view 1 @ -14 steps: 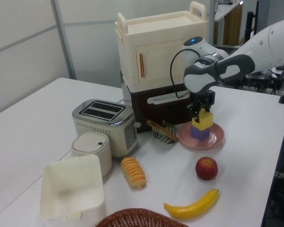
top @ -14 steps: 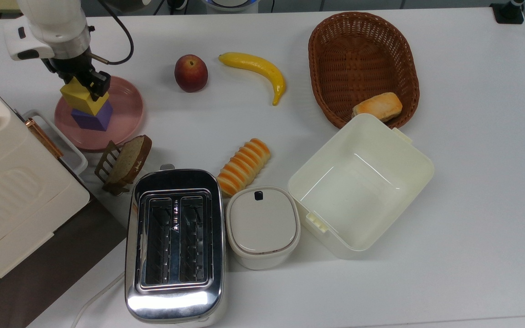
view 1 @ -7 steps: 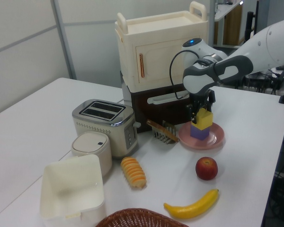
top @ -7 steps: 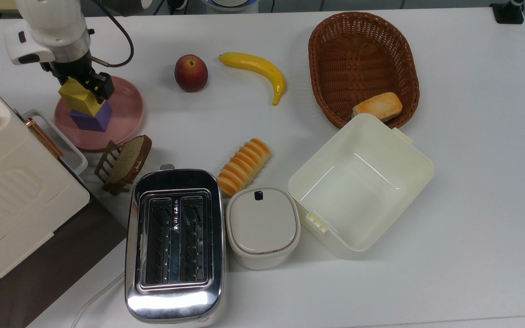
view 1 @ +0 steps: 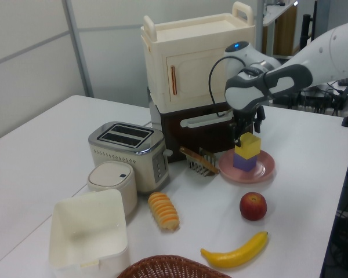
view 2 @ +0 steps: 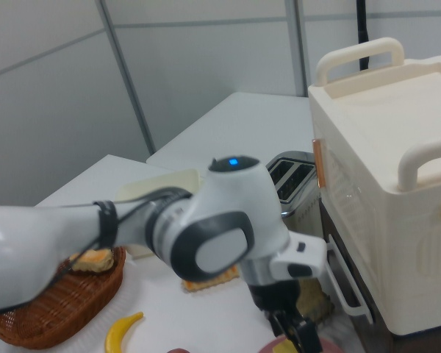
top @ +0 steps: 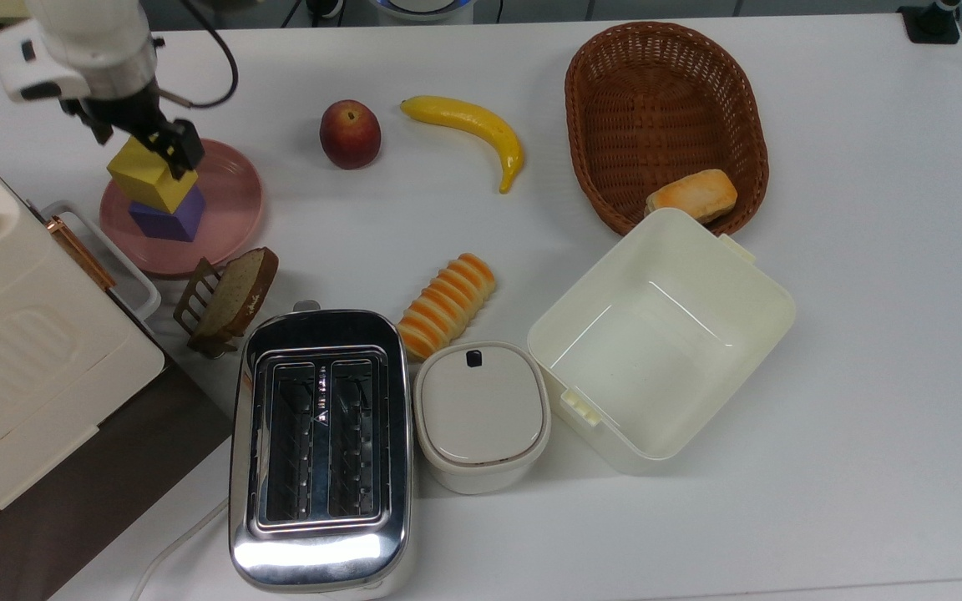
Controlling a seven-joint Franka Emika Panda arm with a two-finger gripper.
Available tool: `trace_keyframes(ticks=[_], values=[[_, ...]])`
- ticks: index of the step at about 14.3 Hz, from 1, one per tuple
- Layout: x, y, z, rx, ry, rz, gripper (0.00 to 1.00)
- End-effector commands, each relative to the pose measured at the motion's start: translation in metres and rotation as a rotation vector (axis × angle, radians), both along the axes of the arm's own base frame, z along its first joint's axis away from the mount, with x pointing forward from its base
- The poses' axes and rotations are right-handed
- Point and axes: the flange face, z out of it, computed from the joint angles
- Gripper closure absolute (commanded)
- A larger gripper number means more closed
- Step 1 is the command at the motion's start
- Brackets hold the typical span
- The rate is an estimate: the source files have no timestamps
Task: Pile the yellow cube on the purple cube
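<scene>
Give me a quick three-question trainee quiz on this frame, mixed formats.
1. True or false: the yellow cube sits on the purple cube.
2. What do the cubes stand on? A) pink plate B) basket C) toaster
3. Fill in: in the top view, the fruit between the plate and the banana is a ____.

Key:
1. True; the gripper is just above it in the left view.
2. A, the pink plate, not the basket or toaster.
3. Peach.
</scene>
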Motion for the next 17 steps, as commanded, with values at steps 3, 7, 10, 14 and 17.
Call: trace_keyframes(ticks=[3, 7, 10, 14, 17], values=[[-0.028, 0.048, 0.116, 0.030, 0.034, 0.014, 0.00], [-0.006, 0.150, 0.143, 0.116, 0.038, 0.155, 0.00], [0.001, 0.199, 0.145, 0.114, 0.033, 0.196, 0.00], [0.000, 0.225, 0.144, 0.144, 0.054, 0.221, 0.00], [0.002, 0.217, 0.153, 0.145, 0.032, 0.202, 0.00]])
